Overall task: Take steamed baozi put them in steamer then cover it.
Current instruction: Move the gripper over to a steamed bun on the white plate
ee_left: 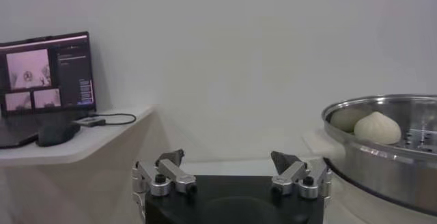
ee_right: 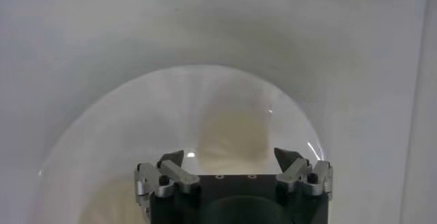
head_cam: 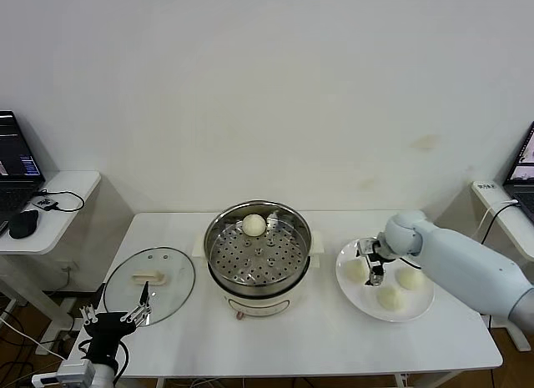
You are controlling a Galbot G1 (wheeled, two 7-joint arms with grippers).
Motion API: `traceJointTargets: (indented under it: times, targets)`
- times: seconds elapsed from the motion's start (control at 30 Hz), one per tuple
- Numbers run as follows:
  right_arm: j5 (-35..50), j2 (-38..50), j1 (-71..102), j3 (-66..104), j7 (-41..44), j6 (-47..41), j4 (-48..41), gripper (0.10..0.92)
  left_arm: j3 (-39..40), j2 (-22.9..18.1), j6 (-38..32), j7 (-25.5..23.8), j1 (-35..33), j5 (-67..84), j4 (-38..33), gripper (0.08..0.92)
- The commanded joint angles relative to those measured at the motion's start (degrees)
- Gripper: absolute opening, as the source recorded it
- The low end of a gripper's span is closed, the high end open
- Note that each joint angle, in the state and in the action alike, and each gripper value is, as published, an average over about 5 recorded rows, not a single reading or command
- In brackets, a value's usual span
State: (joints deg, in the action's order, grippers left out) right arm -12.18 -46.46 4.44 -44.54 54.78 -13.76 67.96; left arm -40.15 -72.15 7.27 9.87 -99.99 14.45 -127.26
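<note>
At the 9 o'clock edge of the head view a small side desk point(head_cam: 58, 196) carries a laptop point(head_cam: 17, 167), a black mouse point(head_cam: 23, 224) and a cable.

On the white tabletop point(head_cam: 292, 338), the cover point(head_cam: 150, 284) lies flat near 8 o'clock, its cream handle up. The left gripper point(head_cam: 117, 315) sits at the tabletop's near edge, just at the cover's near rim, its fingers point(ee_left: 171, 171) spread wide with nothing between them. From the left wrist view the steamer's steel wall shows off to one side with a bun inside it.

The steamer point(head_cam: 259, 259) stands at the middle of the tabletop on its cream base, uncovered. 1 steamed baozi point(head_cam: 254, 225) rests on the perforated tray at the 12 o'clock side of the pot, close to the rim.

At 3 o'clock a white plate point(head_cam: 417, 309) holds 3 more buns: 1 point(head_cam: 356, 269) at the plate's 9 o'clock, 1 point(head_cam: 389, 297) at its 6 o'clock, 1 point(head_cam: 410, 277) at its 3 o'clock. The right gripper point(head_cam: 373, 259) hangs over the plate, just beside the 9 o'clock bun and pointing down, with its fingers point(ee_right: 298, 167) wide apart and holding nothing. In the right wrist view the plate fills the space below those fingers and a pale bun lies between and beyond them.
</note>
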Motion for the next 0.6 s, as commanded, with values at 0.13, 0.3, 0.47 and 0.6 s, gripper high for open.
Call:
traceJointTargets:
  times: [0.13, 0.3, 0.47, 0.6]
  targets:
    - [-1.27, -2.51, 1.15, 1.40, -0.46, 0.54, -4.23, 0.794, -0.17, -0.02, 0.00, 0.04, 0.08, -0.11, -0.02, 0.823]
    - [-1.03, -2.90, 1.04, 1.47, -0.05, 0.55, -4.46, 0.728, -0.18, -0.13, -0.01, 0.03, -0.02, -0.15, -0.24, 0.823]
    - [0.13, -2.40, 0.56, 1.31, 1.09, 0.26, -3.35, 0.681, -0.16, -0.18, 0.00, 0.02, -0.10, -0.15, -0.55, 0.823]
    - [1.94, -1.05, -0.80, 0.55, 2.28, -0.18, -1.42, 0.640, -0.11, -0.17, 0.00, 0.02, -0.07, -0.14, -0.74, 0.823]
